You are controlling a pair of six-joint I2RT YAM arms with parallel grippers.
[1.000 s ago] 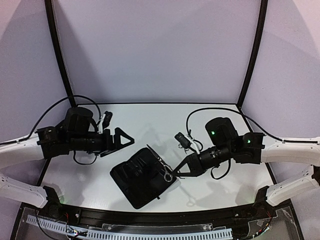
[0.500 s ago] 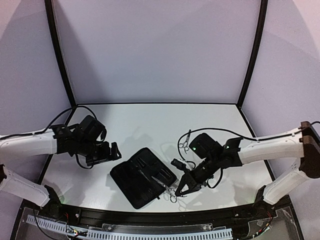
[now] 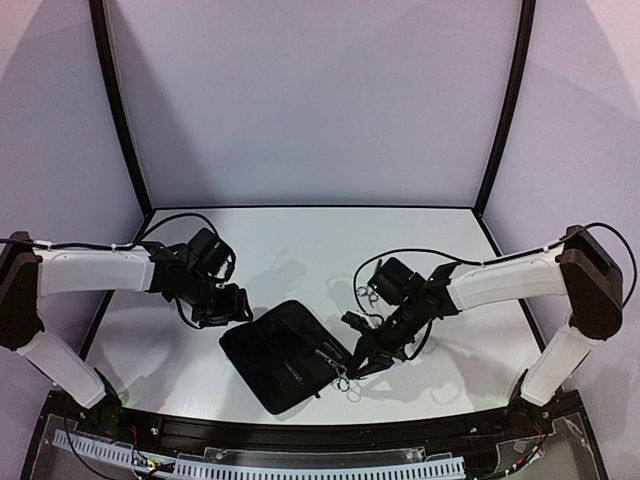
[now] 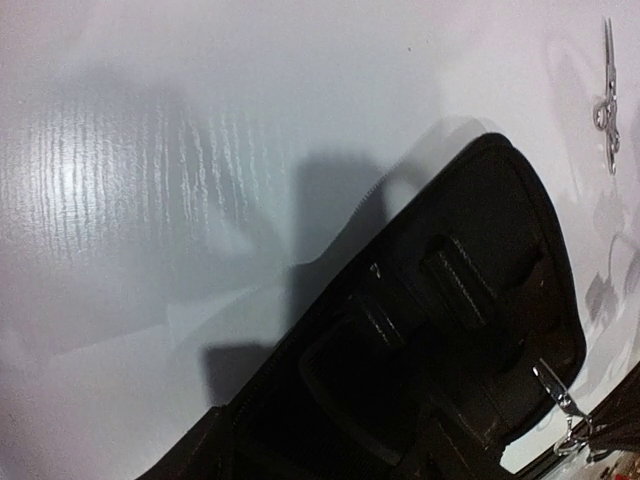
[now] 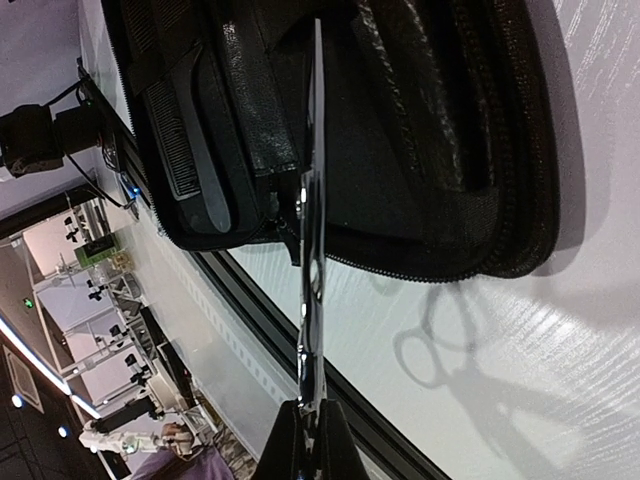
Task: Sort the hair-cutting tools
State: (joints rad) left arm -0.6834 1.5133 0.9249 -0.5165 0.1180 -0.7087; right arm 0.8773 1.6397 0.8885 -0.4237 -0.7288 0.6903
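Observation:
A flat black zip case [image 3: 275, 365] lies open at the table's near middle. My right gripper [image 3: 358, 362] is shut on the ring end of a pair of silver scissors [image 3: 338, 368]; in the right wrist view these scissors [image 5: 312, 250] stand edge-on, their tips over the case [image 5: 420, 120] beside a ribbed black comb [image 5: 195, 150] tucked in it. A second pair of scissors [image 3: 367, 292] lies flat on the table behind the right arm, also in the left wrist view as scissors [image 4: 607, 100]. My left gripper [image 3: 232, 308] hovers over the case's far left corner [image 4: 480, 250]; its jaws are lost in the dark.
Black frame posts [image 3: 120, 110] rise at both back corners against the purple backdrop. A black rail [image 3: 320, 432] runs along the table's near edge, just below the case. Loose cables [image 3: 390, 262] trail behind each arm.
The left arm has moved down to the case's corner. The right gripper has carried the scissors forward and lower, from above the case to its near right edge.

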